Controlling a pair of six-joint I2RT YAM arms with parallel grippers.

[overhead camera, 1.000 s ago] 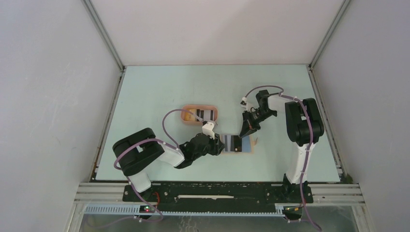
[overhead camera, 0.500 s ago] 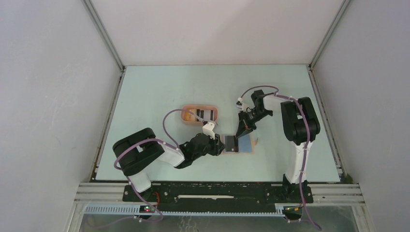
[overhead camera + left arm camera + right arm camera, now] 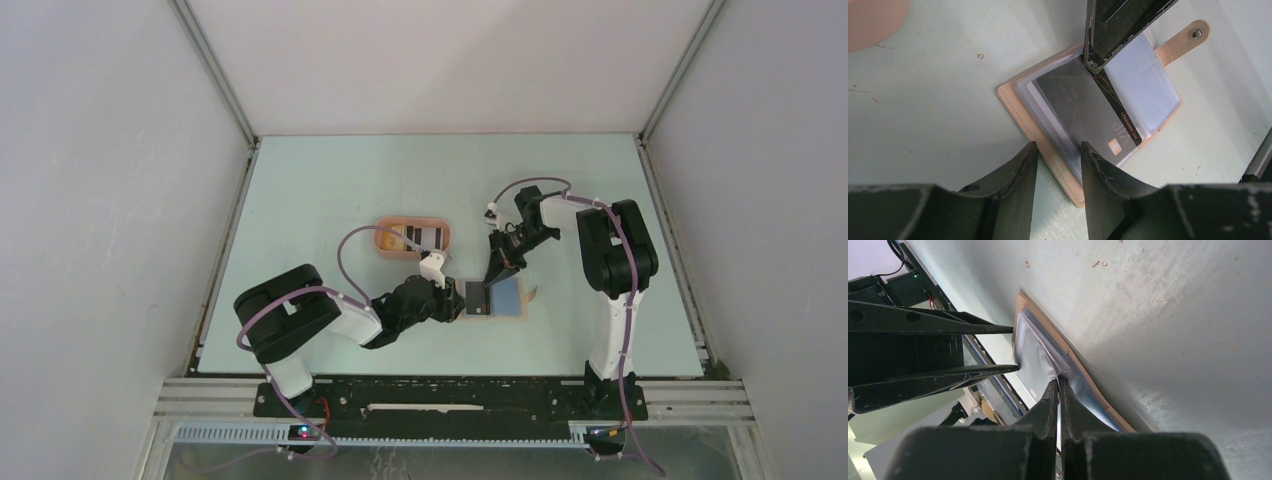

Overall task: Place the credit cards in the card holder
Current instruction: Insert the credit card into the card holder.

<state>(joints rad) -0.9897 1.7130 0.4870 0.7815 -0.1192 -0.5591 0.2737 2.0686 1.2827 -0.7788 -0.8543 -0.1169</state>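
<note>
Right gripper [image 3: 1058,385] jaws are clamping the black VIP card [image 3: 1088,115], angling it into a sleeve of the open card holder [image 3: 1015,102] on the desk [image 3: 923,125]; left gripper [image 3: 1058,150] jaws, apart, are straddling its edge, likely steadying it.

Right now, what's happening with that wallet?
Right gripper shut on black card, partly inside open wallet. Left gripper open at wallet's edge. More cards in tray.
</note>
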